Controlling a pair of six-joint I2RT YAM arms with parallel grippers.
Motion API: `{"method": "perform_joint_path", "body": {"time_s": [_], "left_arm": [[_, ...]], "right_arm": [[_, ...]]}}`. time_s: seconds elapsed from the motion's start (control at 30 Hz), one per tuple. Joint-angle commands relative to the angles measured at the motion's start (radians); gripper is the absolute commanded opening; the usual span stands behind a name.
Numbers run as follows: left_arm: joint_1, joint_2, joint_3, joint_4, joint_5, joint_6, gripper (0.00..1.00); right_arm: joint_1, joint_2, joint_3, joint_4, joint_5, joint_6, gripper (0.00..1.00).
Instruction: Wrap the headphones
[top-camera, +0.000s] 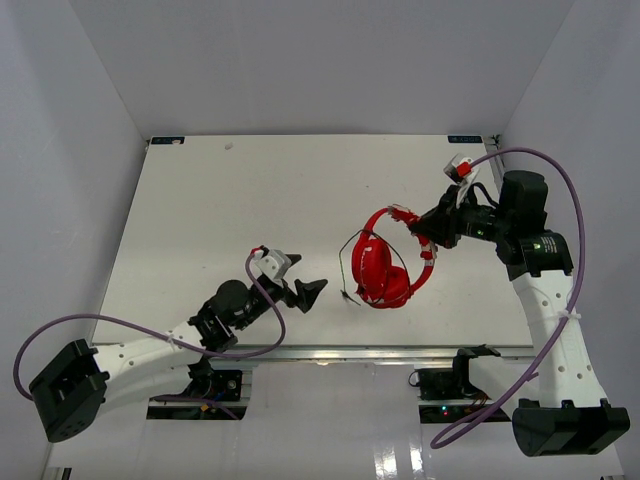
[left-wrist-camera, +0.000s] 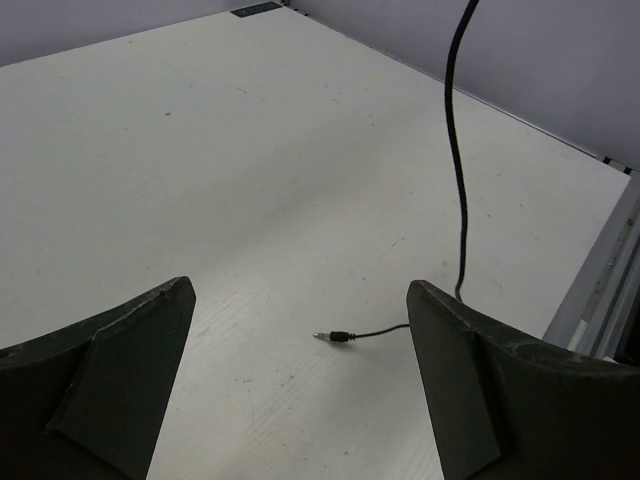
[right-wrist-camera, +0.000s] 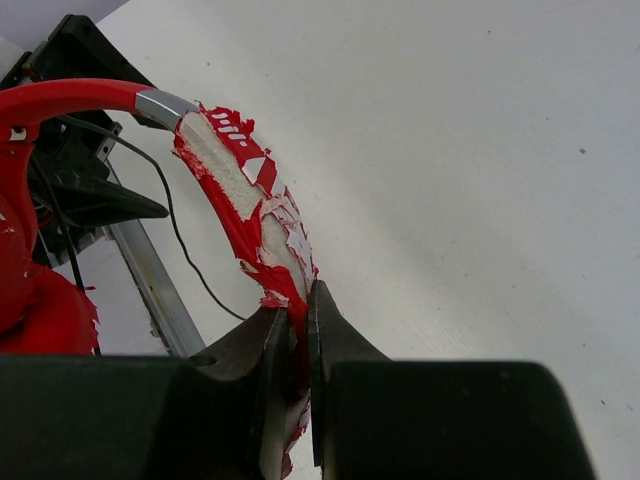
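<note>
Right claw (right-wrist-camera: 298, 310) is clamped tight on the headphones (top-camera: 383, 270), pinching the headband (right-wrist-camera: 250, 190) near its padded top. Left claw (left-wrist-camera: 300, 288) is spread wide with nothing in it, well above the tabletop (top-camera: 250, 200) and just left of the headphones.

The headphones are right of centre, hanging from the right claw with the ear cups (top-camera: 385, 280) toward the near edge. The cups are clear of the tabletop. The thin dark cord (left-wrist-camera: 455, 150) drops from above in the left wrist view, and its plug (left-wrist-camera: 335, 337) lies flat on the tabletop between the left claw's fingers.

Handling, as a judgement:
- **Weight:** light, so one claw carries it fine.
- **Headband:** springy plastic. The red skin over the padding is torn, with white foam showing, so it is flaky and crushable there. A grip on the bare band or a cup looks safer than a harder squeeze on the foam.
- **Cord:** limp, thin and slippery, and it will sag and swing.
- **Where to take the cord:** near the plug, the stiffest part. It lies flat, so the fingers need to come right down to the tabletop.
</note>
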Motion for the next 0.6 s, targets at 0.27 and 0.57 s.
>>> {"method": "perform_joint_path", "body": {"time_s": [0.27, 0.57], "left_arm": [[-0.018, 0.238, -0.033, 0.356, 0.290, -0.147, 0.94], [-0.060, 0.613, 0.063, 0.669, 0.242, -0.172, 0.91]], "right_arm": [[-0.014, 0.002, 0.051, 0.077, -0.004, 0.133, 0.08], [-0.014, 0.007, 0.052, 0.090, 0.034, 0.176, 0.08]]}}
